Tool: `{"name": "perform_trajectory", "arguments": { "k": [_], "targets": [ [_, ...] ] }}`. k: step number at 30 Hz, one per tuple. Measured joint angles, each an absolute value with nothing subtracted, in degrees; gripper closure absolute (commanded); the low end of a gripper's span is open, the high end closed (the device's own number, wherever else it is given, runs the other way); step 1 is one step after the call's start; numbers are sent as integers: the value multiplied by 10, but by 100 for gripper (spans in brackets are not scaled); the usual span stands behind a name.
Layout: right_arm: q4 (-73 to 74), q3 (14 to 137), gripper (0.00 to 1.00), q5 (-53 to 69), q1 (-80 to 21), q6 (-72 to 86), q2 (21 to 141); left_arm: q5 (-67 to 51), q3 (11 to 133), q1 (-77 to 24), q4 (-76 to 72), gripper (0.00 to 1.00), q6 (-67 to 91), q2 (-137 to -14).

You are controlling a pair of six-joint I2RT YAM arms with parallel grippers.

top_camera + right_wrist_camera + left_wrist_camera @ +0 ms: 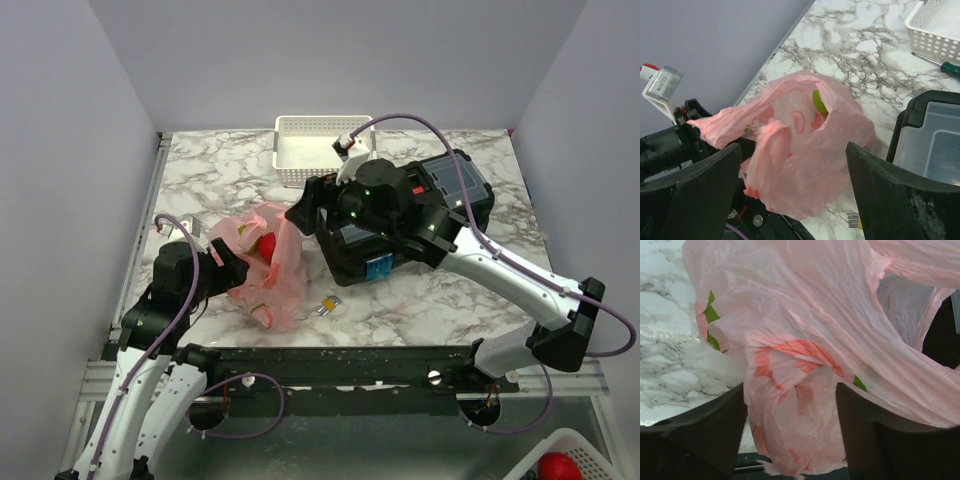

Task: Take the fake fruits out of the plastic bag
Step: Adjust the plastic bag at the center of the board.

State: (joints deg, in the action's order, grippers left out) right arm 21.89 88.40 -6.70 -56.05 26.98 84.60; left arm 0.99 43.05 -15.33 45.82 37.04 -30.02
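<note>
Pink plastic bag (265,262) lies crumpled on the counter (200,170), just left of the black toolbox (455,195), with its mouth gaping upward.

Handling, my read:
- Bag is thin, crinkly film. It is soft and near weightless and holds no shape, so it will drag along with whatever pulls on it.
- Fruits look like hard, glossy, round plastic. They are probably light and likely to slip or roll once free.
- Pin the bag by a bunched edge on the side away from the toolbox. Take each fruit across its widest part, through the mouth.

Contents:
- Bag: red fruit (268,246) sits at the mouth in the top view. Green fruit (819,102) peeks past the rim in the right wrist view. No third fruit shows.
- White basket (322,150), behind the toolbox's left end: nothing visible in the part that shows.
- Toolbox: clear lid, can't tell what's inside.

Yellow clip (327,307) lies on the counter off the toolbox's front-left corner, near the bag.

Left fingers (695,440) stand apart on the bag's far side from the toolbox. A fold of film hangs between them, but it doesn't look pinched. Right fingers (900,195) are spread wide over the bag on the toolbox side and hold nothing.
</note>
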Motion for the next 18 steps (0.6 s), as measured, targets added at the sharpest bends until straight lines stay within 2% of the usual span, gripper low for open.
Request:
{"name": "perform_trajectory", "arguments": {
  "k": [7, 10, 12, 14, 18],
  "targets": [
    [155, 776, 3, 9, -558, 289, 802, -55, 449, -153, 451, 7, 331, -301],
    [106, 716, 3, 65, -558, 308, 802, -80, 471, -154, 451, 7, 309, -310],
    [71, 681, 4, 97, -558, 323, 802, -89, 485, -155, 449, 10, 297, -328],
    [42, 660, 16, 113, -558, 334, 802, -90, 492, -156, 449, 10, 293, -348],
    [-3, 638, 51, 109, -564, 351, 802, -83, 495, -159, 455, 4, 291, -380]
  ]
}}
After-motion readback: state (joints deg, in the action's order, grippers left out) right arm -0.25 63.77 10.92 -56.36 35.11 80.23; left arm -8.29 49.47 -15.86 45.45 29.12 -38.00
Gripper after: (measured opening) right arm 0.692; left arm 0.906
